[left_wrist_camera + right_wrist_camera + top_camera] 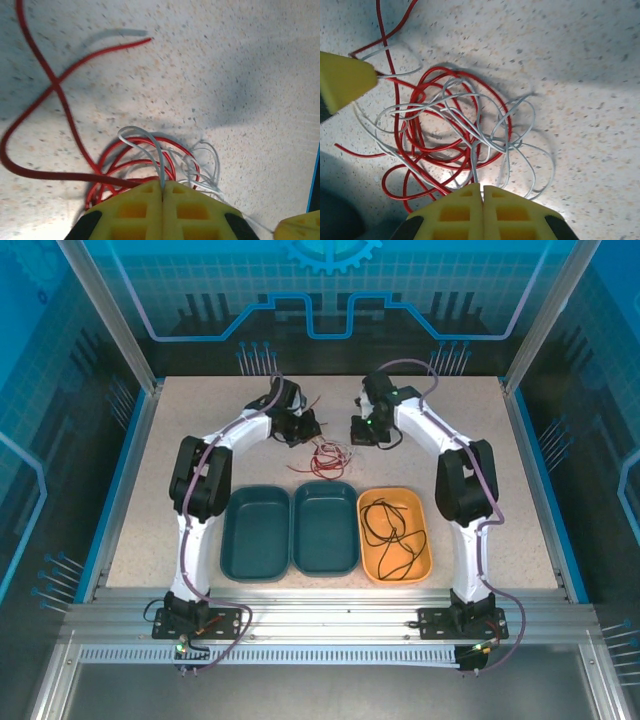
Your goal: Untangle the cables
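A tangle of red and white cables [328,458] lies on the speckled table between my two grippers. My left gripper [162,189] is shut on a white cable [160,167] that loops up out of the pile, with a red cable [56,85] trailing off to the left. My right gripper [482,187] is shut on another stretch of white cable [474,165], to the right of the red coils [440,69]. From above, the left gripper [306,429] and the right gripper [364,432] sit just behind the tangle. A black cable [392,533] lies in the orange tray [425,558].
Two teal trays [256,570] [325,562] stand side by side left of the orange one, in front of the tangle. A yellow finger of the left gripper [342,82] shows at the left edge of the right wrist view, a white strand running into it.
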`<control>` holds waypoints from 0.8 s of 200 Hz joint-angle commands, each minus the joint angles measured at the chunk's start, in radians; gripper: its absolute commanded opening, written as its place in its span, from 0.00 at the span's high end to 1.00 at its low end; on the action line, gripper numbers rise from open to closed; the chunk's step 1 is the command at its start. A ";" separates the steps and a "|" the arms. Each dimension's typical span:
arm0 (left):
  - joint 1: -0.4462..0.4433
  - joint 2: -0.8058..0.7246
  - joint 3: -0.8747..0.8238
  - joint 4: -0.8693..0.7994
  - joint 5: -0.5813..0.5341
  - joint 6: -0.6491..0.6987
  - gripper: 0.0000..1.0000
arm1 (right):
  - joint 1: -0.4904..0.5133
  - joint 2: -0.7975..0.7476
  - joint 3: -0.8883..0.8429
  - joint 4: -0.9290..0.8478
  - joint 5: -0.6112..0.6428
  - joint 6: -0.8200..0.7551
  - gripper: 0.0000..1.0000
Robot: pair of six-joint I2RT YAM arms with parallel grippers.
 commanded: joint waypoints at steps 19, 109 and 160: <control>0.081 -0.092 -0.038 0.051 -0.023 -0.014 1.00 | -0.052 -0.075 0.062 -0.007 -0.003 -0.011 0.99; 0.147 -0.221 -0.068 0.106 -0.012 -0.007 1.00 | -0.073 -0.193 0.201 -0.005 -0.016 -0.051 0.96; 0.159 -0.320 -0.156 0.132 -0.040 0.004 1.00 | -0.068 -0.302 0.144 0.033 -0.003 -0.050 0.91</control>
